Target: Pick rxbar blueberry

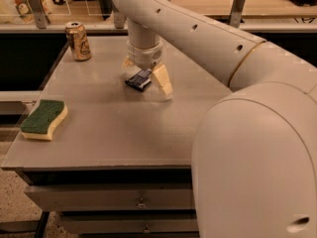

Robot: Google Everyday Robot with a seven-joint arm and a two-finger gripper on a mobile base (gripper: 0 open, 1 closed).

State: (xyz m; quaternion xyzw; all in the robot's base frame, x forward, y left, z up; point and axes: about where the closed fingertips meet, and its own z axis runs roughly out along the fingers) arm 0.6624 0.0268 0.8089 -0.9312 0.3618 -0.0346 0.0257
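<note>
The rxbar blueberry (138, 79) is a small flat dark navy bar lying on the grey table (114, 128), near the back middle. My gripper (144, 73) hangs straight over it, open, with one pale finger (162, 81) on the bar's right and the other at its far left, mostly hidden behind the wrist. The bar lies between the fingers and rests on the table. The white arm reaches in from the right and fills the lower right of the view.
A gold drink can (78, 41) stands at the table's back left. A green-and-yellow sponge (43, 119) lies near the left front edge. Drawers (141, 200) sit under the tabletop. A rail and glass panels run behind the table.
</note>
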